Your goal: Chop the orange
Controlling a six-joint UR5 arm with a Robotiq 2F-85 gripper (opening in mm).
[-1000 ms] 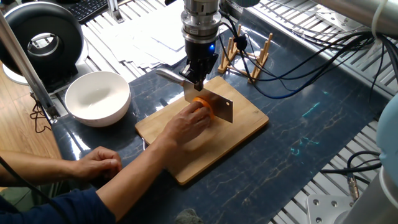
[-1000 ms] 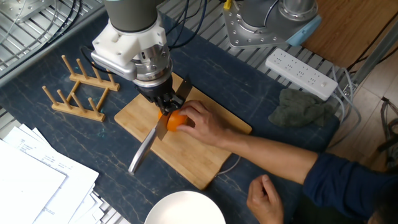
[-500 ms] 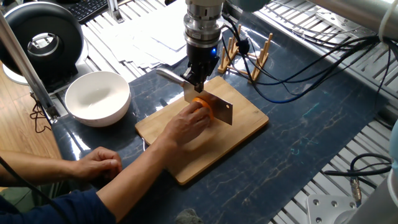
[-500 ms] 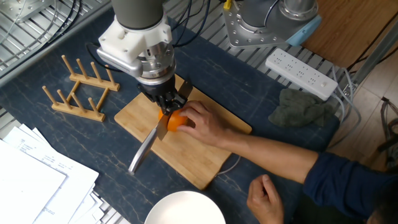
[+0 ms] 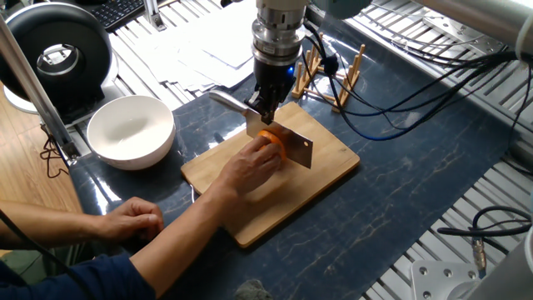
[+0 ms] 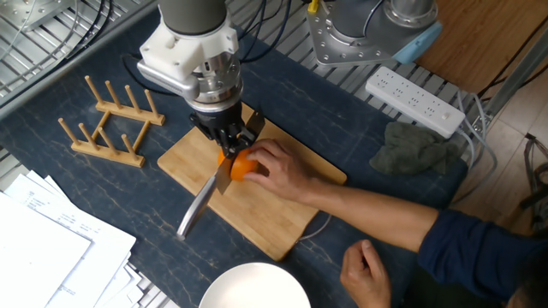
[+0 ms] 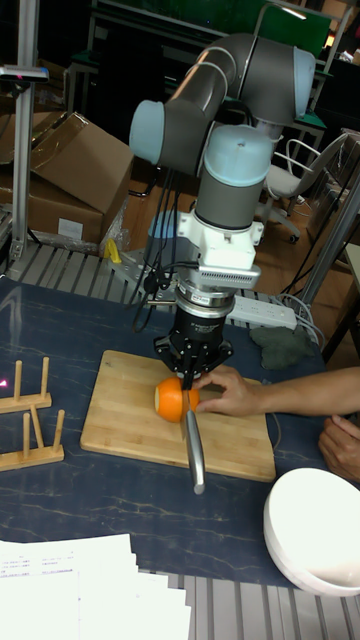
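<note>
The orange (image 5: 268, 137) (image 6: 241, 168) (image 7: 170, 398) lies on a wooden cutting board (image 5: 321, 171) (image 6: 184, 158) (image 7: 125, 420), steadied by a person's hand (image 5: 250, 171) (image 6: 278, 169) (image 7: 232, 392). My gripper (image 5: 265, 105) (image 6: 229, 138) (image 7: 193, 373) stands right above the fruit, shut on a knife. The knife's blade (image 5: 291, 144) is sunk into the orange, and its metal handle (image 6: 195, 212) (image 7: 195, 452) sticks out toward the board's edge. The hand hides part of the orange.
A white bowl (image 5: 130, 130) (image 6: 253, 291) (image 7: 315, 528) sits off the board near the person's other hand (image 5: 133, 218). A wooden peg rack (image 6: 110, 128) (image 5: 333, 79), papers (image 6: 43, 248), a power strip (image 6: 415, 92) and a grey cloth (image 6: 413, 150) ring the board.
My gripper and wrist have shifted slightly sideways while the knife stays in the orange. The person's hand has kept its hold.
</note>
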